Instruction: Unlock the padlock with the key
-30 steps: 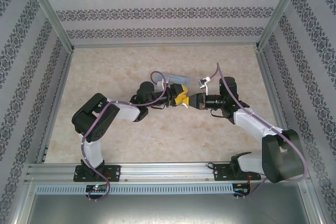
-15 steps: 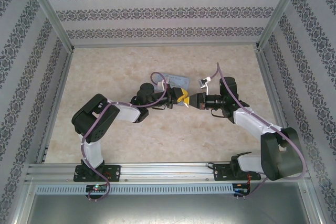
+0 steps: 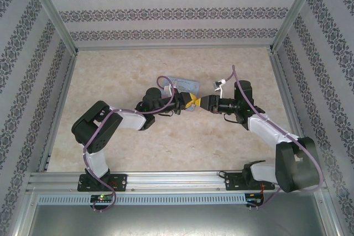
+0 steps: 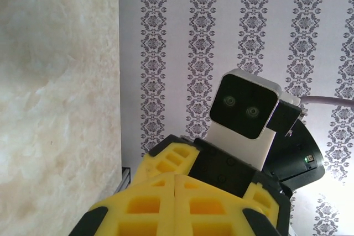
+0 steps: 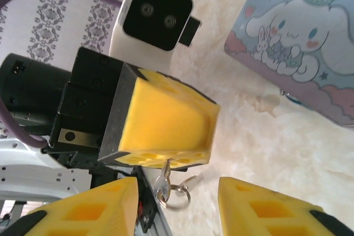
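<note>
Meeting over the middle of the table [image 3: 127, 70], the two arms point their grippers at each other, tip to tip, just in front of the pale-blue tin [image 3: 185, 85]. From above, the left gripper [image 3: 192, 101] and the right gripper [image 3: 203, 103] look almost touching, their yellow fingers nearly merged.

On the left wrist camera, the left gripper's [image 4: 174, 178] fingers are clenched pad to pad, with only a thin seam between them. The right arm's white wrist camera [image 4: 243, 109] faces it from just behind.

On the right wrist camera, the left gripper [image 5: 182, 131] appears as a closed yellow block held above the table. The key [image 5: 164, 182], a thin sliver of metal, sticks out of the lower edge of those clenched fingers. A small metal ring [image 5: 178, 197] dangles from it, free of the table. How much of the key sits inside the grip cannot be told.

The right gripper's [image 5: 177, 194] own fingers are released and spread wide, one on each side of the hanging key and ring, touching neither. The tin [image 5: 298, 31], printed with a white cartoon dog, lies flat on the table beyond, apart from both grippers.
</note>
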Controlling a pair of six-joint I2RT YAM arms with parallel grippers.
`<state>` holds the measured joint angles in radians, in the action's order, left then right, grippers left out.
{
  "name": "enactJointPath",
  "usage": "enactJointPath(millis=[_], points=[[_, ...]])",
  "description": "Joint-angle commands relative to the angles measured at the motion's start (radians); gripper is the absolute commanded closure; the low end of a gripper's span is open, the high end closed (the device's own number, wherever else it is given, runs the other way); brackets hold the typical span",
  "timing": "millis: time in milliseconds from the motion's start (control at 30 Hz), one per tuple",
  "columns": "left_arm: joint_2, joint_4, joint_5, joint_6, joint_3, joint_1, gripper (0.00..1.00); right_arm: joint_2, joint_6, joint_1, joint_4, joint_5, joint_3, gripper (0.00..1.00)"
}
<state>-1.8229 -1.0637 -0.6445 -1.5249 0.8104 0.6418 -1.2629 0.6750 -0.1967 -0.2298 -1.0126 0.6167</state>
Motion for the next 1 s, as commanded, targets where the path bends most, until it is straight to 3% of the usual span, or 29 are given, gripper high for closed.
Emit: enactJointPath(millis=[0, 267, 500, 733, 967], points=[[0.043, 0.023, 0.008, 0.073, 0.002, 0.007, 1.0, 0.101, 0.044, 0.018, -0.036, 0.053, -0.022, 0.53], [0.086, 0.071, 0.048, 0.226, 0.01, 0.003, 1.0, 0.261, 0.217, 0.013, -0.056, 0.268, -0.095, 0.49], [0.08, -0.021, 0.157, 0.231, -0.011, 0.0, 1.0, 0.289, 0.291, -0.114, -0.155, 0.459, -0.15, 0.49], [0.024, -0.134, 0.202, 0.147, -0.007, 0.001, 1.0, 0.208, 0.324, -0.17, -0.293, 0.493, -0.147, 0.5], [0.026, -0.139, 0.214, 0.134, -0.005, 0.001, 1.0, 0.124, 0.321, -0.203, -0.341, 0.489, -0.113, 0.53]])
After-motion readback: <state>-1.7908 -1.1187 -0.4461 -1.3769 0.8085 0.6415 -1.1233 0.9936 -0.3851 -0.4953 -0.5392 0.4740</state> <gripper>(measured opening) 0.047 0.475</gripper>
